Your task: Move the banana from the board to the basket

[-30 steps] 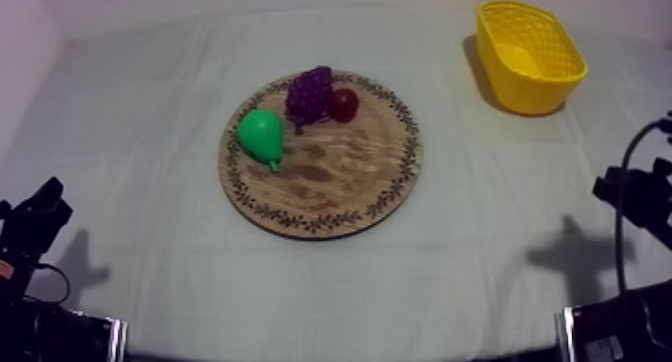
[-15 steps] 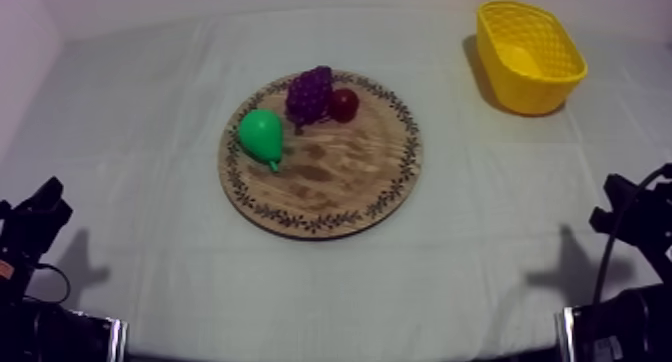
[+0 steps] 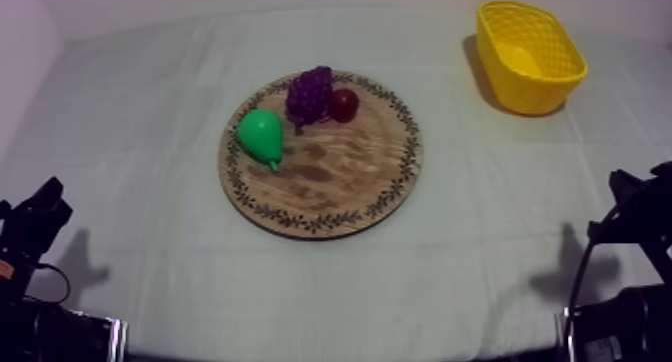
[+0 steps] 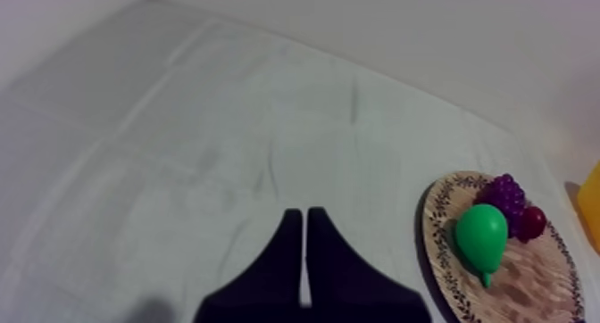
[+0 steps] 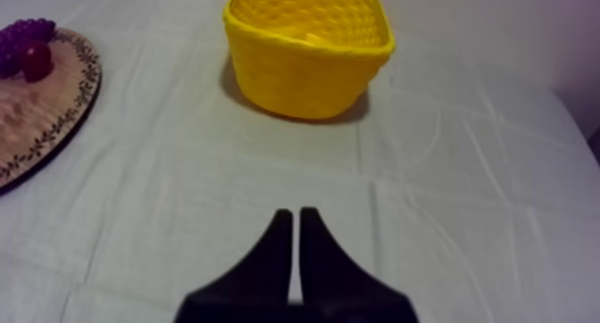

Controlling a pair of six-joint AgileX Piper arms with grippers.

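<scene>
Right tool (image 5: 292, 211) about as high as before; banana's axis unclear

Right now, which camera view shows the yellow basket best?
The right wrist view: the yellow basket stands whole and near, ahead of the right arm's fingers, which are shut. The top view looks down into it from farther off. The left wrist view catches just a yellow sliver beyond the wooden board.

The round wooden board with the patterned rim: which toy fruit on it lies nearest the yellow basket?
The small red fruit. It sits on the side of the purple bunch of grapes that faces the yellow basket; the green pear lies farthest away.
</scene>
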